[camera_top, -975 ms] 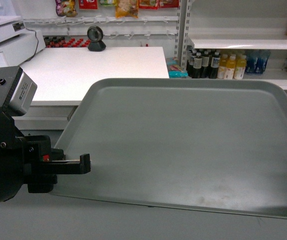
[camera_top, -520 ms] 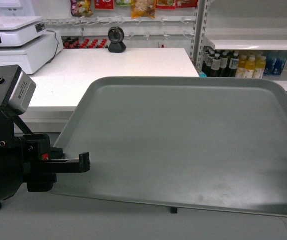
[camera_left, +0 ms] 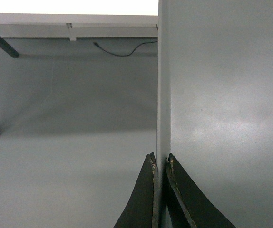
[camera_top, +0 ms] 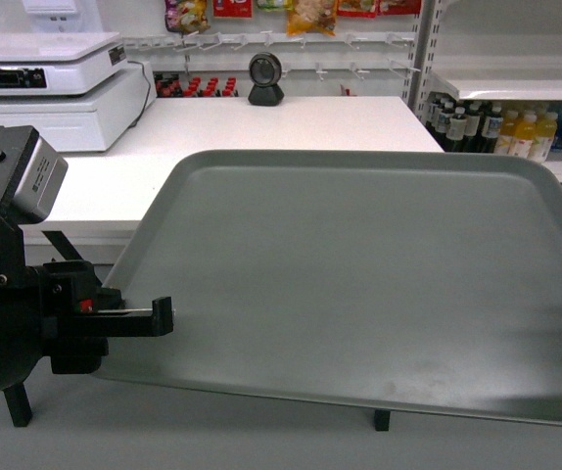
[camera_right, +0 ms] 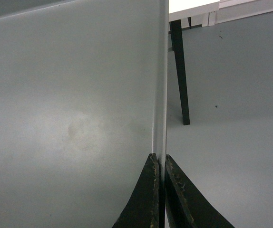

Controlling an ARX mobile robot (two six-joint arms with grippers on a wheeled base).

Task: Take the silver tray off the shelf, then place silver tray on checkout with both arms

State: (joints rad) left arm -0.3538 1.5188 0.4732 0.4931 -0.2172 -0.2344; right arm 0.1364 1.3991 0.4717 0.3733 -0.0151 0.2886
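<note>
- Since the earlier frame, the white counter and its round black scanner are being seen further right in the head view, with more of the white scale now showing at upper left, while the tray is being kept in the same spot in that view.
- The grey-green tray is being held up off the floor in front of the robot, lying roughly flat, its far edge overlapping the near edge of the counter in the head view.
- The left gripper is being kept clamped on the tray's left rim, its two dark fingers pressed either side of the thin edge.
- The right gripper is being kept pinched on the tray's right rim in the same manner.
- Bottled drinks are being shown on a white shelf at upper right.
</note>
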